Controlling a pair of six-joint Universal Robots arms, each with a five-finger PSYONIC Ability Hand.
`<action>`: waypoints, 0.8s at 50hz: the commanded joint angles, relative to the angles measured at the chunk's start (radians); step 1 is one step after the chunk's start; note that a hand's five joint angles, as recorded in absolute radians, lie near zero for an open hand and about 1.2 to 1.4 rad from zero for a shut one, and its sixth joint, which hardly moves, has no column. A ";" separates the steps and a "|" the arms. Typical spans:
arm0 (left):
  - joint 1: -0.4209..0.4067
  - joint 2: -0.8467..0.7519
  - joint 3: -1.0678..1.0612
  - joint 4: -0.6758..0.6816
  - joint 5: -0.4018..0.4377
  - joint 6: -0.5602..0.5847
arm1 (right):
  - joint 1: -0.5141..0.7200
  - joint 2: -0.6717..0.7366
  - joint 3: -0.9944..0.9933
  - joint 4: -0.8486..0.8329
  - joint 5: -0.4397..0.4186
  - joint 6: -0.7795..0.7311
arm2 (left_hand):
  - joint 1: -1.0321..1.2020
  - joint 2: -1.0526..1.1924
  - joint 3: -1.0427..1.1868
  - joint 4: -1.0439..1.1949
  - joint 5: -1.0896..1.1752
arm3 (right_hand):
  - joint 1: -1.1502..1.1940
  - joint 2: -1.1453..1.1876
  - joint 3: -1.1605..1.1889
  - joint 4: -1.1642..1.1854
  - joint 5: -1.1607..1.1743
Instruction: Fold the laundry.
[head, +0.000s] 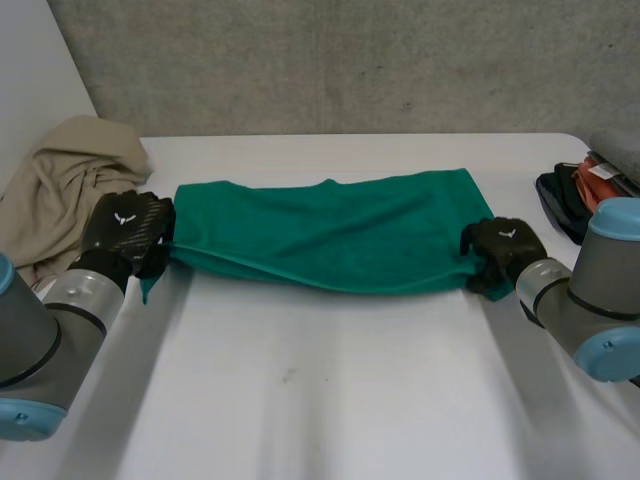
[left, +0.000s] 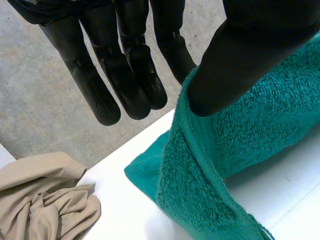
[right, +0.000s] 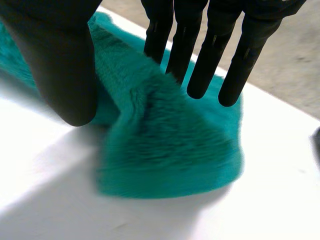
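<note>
Green towel (head: 330, 235) lies folded into a long band across the middle of the white table (head: 330, 400), its long sides running along the table's far and near edges and its folded side toward the near edge. One end is at each hand. The left hand (head: 125, 225) is at the towel's end nearest the table's left edge. In the left wrist view its thumb (left: 235, 60) presses on the terry cloth, and the hemmed edge rises between the thumb and the finger next to it, so that end is pinched. The other fingers (left: 125, 85) are straight and clear of the cloth, and a small tip of towel hangs below the hand. The right hand (head: 505, 245) is at the end nearest the table's right edge. In the right wrist view its fingers (right: 205, 65) are straight with their tips on the towel. The thumb (right: 60, 65) stands well apart from them, with a hump of cloth in the gap, so this hand is spread rather than clamped. Each hand's back carries a small white emblem, too small to read as letters. A crumpled beige garment (head: 55, 190) lies at the table's far left corner, just beside the left hand. A cluster of black and orange things (head: 575, 195) sits at the right edge with a pale patch on the orange part, and any print on it cannot be read.
</note>
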 joint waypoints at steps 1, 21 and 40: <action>0.005 0.001 -0.004 -0.021 -0.008 0.005 | -0.019 -0.020 -0.019 -0.045 0.075 0.041 | 0.249 0.197 0.203 0.193 0.225 | 0.166 0.169 0.167 0.169 0.169; 0.022 0.076 -0.060 -0.337 0.020 0.209 | -0.110 -0.182 0.053 0.200 -0.014 -0.269 | 0.249 0.197 0.203 0.193 0.225 | 0.686 0.689 0.687 0.689 0.689; 0.019 0.251 -0.058 -0.869 0.034 0.562 | -0.213 -0.330 0.202 0.819 -0.099 -0.912 | 0.249 0.197 0.203 0.193 0.225 | 0.686 0.689 0.687 0.689 0.689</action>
